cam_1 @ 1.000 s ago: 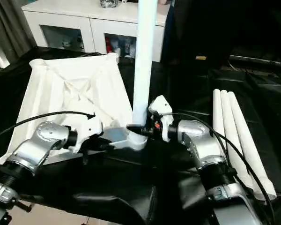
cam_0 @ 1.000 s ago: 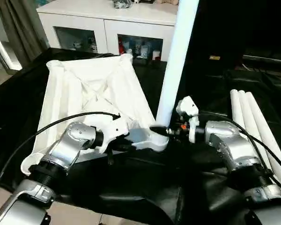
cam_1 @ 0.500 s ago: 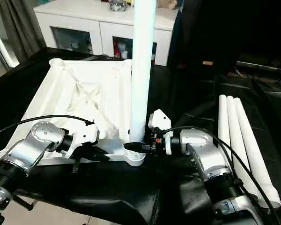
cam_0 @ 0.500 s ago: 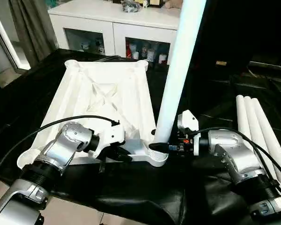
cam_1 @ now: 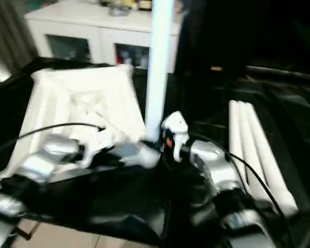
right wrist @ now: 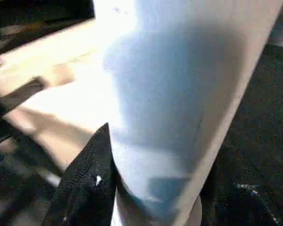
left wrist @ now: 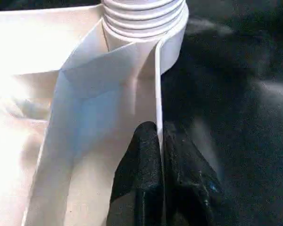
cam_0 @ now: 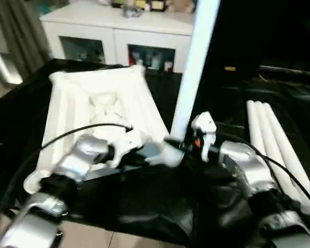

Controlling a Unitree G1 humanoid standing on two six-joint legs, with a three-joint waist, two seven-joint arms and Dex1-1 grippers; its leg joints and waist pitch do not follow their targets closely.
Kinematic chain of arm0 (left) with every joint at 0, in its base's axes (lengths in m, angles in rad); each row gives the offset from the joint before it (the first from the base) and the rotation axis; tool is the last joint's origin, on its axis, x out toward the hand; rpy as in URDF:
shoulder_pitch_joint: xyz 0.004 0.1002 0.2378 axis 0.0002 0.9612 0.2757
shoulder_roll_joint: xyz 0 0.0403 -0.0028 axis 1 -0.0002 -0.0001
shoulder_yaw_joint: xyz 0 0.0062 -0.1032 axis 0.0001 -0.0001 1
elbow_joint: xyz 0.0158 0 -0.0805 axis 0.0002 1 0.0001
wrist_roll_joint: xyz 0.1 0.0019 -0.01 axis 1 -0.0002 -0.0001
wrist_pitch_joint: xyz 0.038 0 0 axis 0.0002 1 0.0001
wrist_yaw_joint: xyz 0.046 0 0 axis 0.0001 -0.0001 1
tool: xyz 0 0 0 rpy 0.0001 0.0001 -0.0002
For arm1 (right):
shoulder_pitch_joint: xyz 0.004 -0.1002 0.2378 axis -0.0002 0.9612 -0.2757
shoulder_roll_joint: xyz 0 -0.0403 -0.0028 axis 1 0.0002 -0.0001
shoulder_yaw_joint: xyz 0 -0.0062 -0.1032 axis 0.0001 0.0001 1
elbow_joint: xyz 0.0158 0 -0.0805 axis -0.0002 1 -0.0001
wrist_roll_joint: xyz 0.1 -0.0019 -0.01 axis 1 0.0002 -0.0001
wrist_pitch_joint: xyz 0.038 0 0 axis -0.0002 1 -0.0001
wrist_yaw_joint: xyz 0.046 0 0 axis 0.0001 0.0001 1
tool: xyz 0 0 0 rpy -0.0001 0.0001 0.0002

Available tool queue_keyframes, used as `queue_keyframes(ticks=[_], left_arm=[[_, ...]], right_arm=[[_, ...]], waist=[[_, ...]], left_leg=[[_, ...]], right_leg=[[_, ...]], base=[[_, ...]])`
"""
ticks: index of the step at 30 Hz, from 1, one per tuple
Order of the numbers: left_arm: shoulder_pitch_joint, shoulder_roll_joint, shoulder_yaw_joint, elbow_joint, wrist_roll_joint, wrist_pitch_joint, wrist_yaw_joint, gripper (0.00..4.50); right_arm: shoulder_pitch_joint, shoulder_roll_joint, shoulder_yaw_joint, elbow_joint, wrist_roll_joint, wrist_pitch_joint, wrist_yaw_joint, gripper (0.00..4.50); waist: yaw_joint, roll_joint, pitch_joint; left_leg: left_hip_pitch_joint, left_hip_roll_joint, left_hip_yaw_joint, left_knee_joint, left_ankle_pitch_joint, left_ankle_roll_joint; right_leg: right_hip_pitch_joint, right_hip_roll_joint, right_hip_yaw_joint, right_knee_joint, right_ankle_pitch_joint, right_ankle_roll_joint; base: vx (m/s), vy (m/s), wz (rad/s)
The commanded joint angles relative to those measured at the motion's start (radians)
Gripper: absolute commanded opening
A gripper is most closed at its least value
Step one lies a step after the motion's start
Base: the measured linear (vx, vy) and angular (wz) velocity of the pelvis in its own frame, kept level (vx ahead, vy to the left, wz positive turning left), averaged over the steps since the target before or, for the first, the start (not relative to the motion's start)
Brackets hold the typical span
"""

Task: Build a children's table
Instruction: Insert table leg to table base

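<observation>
— Tabletop [cam_0: 101, 106] position? Underside up on the black cloth [cam_0: 155, 206], its thin edge wall pinched between the left gripper [left wrist: 159, 141]'s pressed-together fingers, just below a corner socket [left wrist: 144, 19].

— And the upright leg [cam_0: 192, 77]?

— Standing in that socket, clasped between the right gripper [right wrist: 153, 188]'s fingers. Three spare legs [cam_0: 276, 144] lie beyond it.

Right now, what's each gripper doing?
Left gripper: shut on the tabletop rim.
Right gripper: shut on the upright leg, near its base.
</observation>
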Motion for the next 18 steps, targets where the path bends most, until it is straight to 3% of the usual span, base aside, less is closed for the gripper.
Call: queue_keyframes(ticks=[1,2,3,4,5,6,7,8,9,10,11,13,16,18], left_arm=[[-0.028,-0.023,0.025,0.003,-0.005,0.010,0.047,0.00],[-0.060,-0.091,0.044,0.051,0.007,0.070,0.164,0.00],[-0.065,-0.103,0.047,0.058,0.009,0.079,0.185,0.00],[-0.071,-0.118,0.051,0.068,0.013,0.091,0.210,0.00],[-0.082,-0.151,0.053,0.082,0.021,0.103,0.260,0.00],[-0.088,-0.180,0.051,0.090,0.031,0.107,0.305,0.00],[-0.092,-0.204,0.049,0.097,0.037,0.109,0.337,0.00],[-0.097,-0.237,0.044,0.104,0.041,0.114,0.369,0.00],[-0.098,-0.239,0.044,0.105,0.041,0.114,0.371,0.00],[-0.099,-0.249,0.043,0.108,0.041,0.116,0.382,0.00],[-0.103,-0.260,0.044,0.116,0.044,0.118,0.395,0.00],[-0.107,-0.268,0.045,0.125,0.049,0.119,0.409,0.00],[-0.111,-0.270,0.050,0.133,0.055,0.121,0.415,0.00],[-0.118,-0.261,0.058,0.147,0.061,0.123,0.424,0.00]], right_arm=[[0.049,-0.017,-0.022,0.158,-0.066,0.071,-0.119,1.88],[-0.006,0.028,-0.044,0.248,-0.059,0.070,-0.243,1.88],[-0.016,0.036,-0.048,0.265,-0.058,0.069,-0.265,1.88],[-0.029,0.046,-0.053,0.285,-0.057,0.067,-0.292,1.88],[-0.055,0.066,-0.069,0.325,-0.051,0.068,-0.345,1.88],[-0.078,0.082,-0.081,0.358,-0.046,0.067,-0.387,1.88],[-0.100,0.099,-0.090,0.389,-0.046,0.064,-0.427,1.88],[-0.124,0.115,-0.098,0.423,-0.047,0.059,-0.468,1.88],[-0.126,0.116,-0.099,0.425,-0.047,0.058,-0.470,1.88],[-0.132,0.120,-0.098,0.434,-0.052,0.056,-0.485,1.88],[-0.141,0.126,-0.098,0.448,-0.058,0.051,-0.500,1.88],[-0.151,0.133,-0.096,0.464,-0.068,0.047,-0.519,1.88],[-0.163,0.140,-0.095,0.483,-0.074,0.046,-0.529,1.88],[-0.186,0.148,-0.098,0.520,-0.093,0.034,-0.543,1.88]], waist=[[0.008,0.027,-0.026],[0.030,-0.024,-0.049],[0.031,-0.063,-0.051],[0.040,-0.062,-0.037],[0.061,-0.044,-0.052],[0.068,-0.022,-0.067],[0.049,-0.027,-0.072],[0.046,-0.014,-0.068],[0.043,-0.013,-0.069],[0.038,-0.020,-0.063],[0.035,-0.021,-0.058],[0.029,-0.019,-0.064],[0.028,-0.018,-0.070],[0.027,-0.018,-0.068]], left_leg=[[-0.054,0.103,-0.041,-0.223,-0.949,-0.088],[0.013,0.059,0.027,-0.180,-0.790,-0.055],[0.068,0.011,0.015,-0.065,-0.612,-0.068],[0.070,-0.020,0.000,0.088,-0.259,-0.004],[-0.067,-0.002,-0.041,0.014,-0.096,-0.001],[-0.056,0.015,-0.043,-0.035,-0.078,-0.019],[-0.017,0.030,-0.037,-0.060,-0.143,-0.029],[0.006,0.032,-0.023,-0.066,-0.231,-0.028],[0.010,0.033,-0.019,-0.068,-0.271,-0.023],[0.001,0.031,-0.014,-0.074,-0.328,-0.013],[-0.003,0.030,-0.016,-0.077,-0.362,-0.014],[0.001,0.029,-0.020,-0.077,-0.394,-0.015],[-0.012,0.032,-0.021,-0.085,-0.332,-0.002],[-0.010,0.033,-0.018,-0.085,-0.330,0.001]], right_leg=[[0.076,-0.031,0.022,0.092,-0.316,-0.085],[0.007,-0.032,0.095,0.084,-0.331,-0.072],[-0.071,-0.074,0.112,-0.043,-0.657,-0.049],[-0.096,-0.163,0.145,-0.147,-1.072,-0.024],[0.041,-0.166,0.133,-0.069,-0.871,-0.029],[0.035,-0.130,0.122,-0.055,-0.687,-0.049],[-0.006,-0.069,0.099,-0.024,-0.409,-0.100],[-0.015,-0.065,0.098,-0.027,-0.289,-0.167],[-0.014,-0.068,0.099,-0.030,-0.282,-0.193],[-0.009,-0.069,0.094,-0.040,-0.329,-0.199],[-0.009,-0.069,0.090,-0.043,-0.391,-0.185],[-0.012,-0.080,0.091,-0.059,-0.492,-0.141],[-0.001,-0.081,0.090,-0.056,-0.415,-0.140],[-0.006,-0.081,0.092,-0.056,-0.396,-0.152]], base=[[0.000,0.000,0.00],[0.000,0.000,0.00],[0.071,-0.111,0.15],[0.122,-0.047,-0.36],[0.122,-0.047,-0.36],[0.078,0.030,-0.32],[0.000,0.000,0.00],[0.000,0.000,0.00],[0.002,-0.027,0.19],[0.000,0.000,0.00],[0.000,0.000,0.00],[0.000,0.000,0.00],[0.000,0.000,0.00],[0.000,0.000,0.00]])
